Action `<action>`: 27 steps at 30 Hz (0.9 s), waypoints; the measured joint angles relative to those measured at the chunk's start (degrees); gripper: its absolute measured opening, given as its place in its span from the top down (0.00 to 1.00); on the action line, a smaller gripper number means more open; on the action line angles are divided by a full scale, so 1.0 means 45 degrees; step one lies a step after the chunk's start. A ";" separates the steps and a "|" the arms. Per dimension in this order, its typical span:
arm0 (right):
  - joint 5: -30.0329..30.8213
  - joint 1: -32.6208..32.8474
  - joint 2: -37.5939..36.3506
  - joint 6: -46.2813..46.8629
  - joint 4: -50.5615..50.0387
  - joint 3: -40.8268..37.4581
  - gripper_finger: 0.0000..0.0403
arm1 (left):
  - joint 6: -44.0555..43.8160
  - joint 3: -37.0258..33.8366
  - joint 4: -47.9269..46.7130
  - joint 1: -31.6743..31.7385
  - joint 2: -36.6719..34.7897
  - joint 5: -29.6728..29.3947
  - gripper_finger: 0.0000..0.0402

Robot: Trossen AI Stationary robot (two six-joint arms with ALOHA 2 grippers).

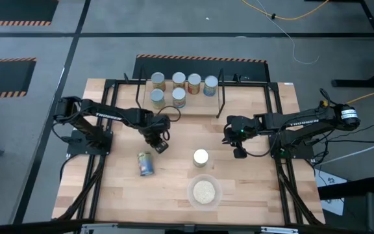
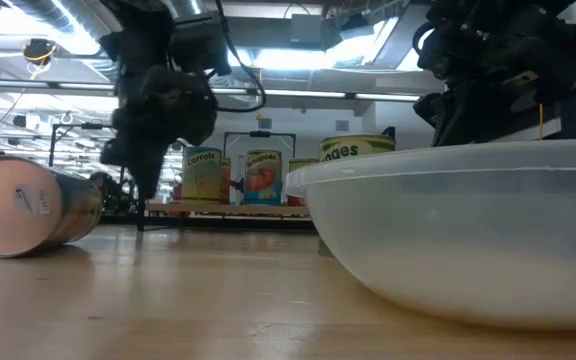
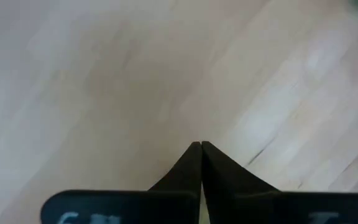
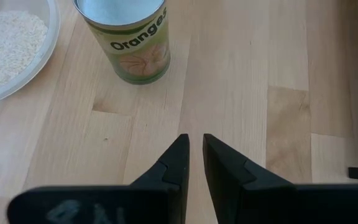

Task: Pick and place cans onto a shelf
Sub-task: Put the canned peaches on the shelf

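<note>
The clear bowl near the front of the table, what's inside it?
The clear bowl holds a shallow layer of pale grains, seen from above. Whether anything lies beneath the grains cannot be seen; they cover the bottom.

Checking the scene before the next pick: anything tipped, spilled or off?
One can lies on its side on the table, just below the shut left gripper; the low view shows its end facing the camera. The Oranges can stands upright, and six cans stand on the shelf. The bowl shows no spill.
</note>
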 joint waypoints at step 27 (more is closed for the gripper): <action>0.0000 0.0005 0.0000 -0.0626 0.0249 0.0000 0.87 | 0.0721 0.0000 0.2314 0.1434 -0.0130 0.0965 0.69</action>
